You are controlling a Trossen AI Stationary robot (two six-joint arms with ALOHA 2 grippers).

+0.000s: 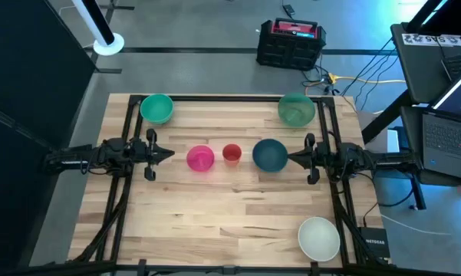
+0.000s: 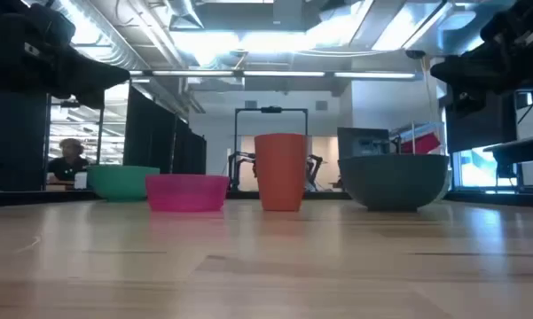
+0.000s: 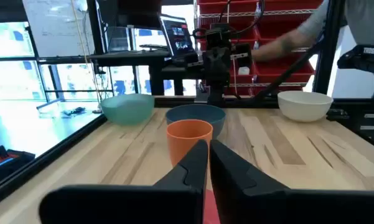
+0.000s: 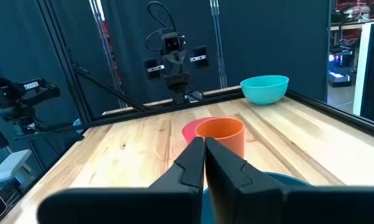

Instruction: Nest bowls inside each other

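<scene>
Five bowls stand apart, rims up, on the wooden table (image 1: pixel 230 207): a green bowl (image 1: pixel 156 108) at the far left, a second green bowl (image 1: pixel 296 109) at the far right, a pink bowl (image 1: pixel 200 158) and a dark teal-blue bowl (image 1: pixel 270 154) in the middle row, a white bowl (image 1: pixel 319 238) at the near right. A small red cup (image 1: pixel 232 153) stands between the pink and teal-blue bowls. My left gripper (image 1: pixel 169 153) is shut, level, just left of the pink bowl. My right gripper (image 1: pixel 291 157) is shut, level, just right of the teal-blue bowl. Both hold nothing.
A black frame runs along the table's left and right edges and its far edge. The near middle of the table is bare wood. Beyond the far edge a black and red case (image 1: pixel 290 42) sits on the floor; laptops (image 1: pixel 449 115) stand to the right.
</scene>
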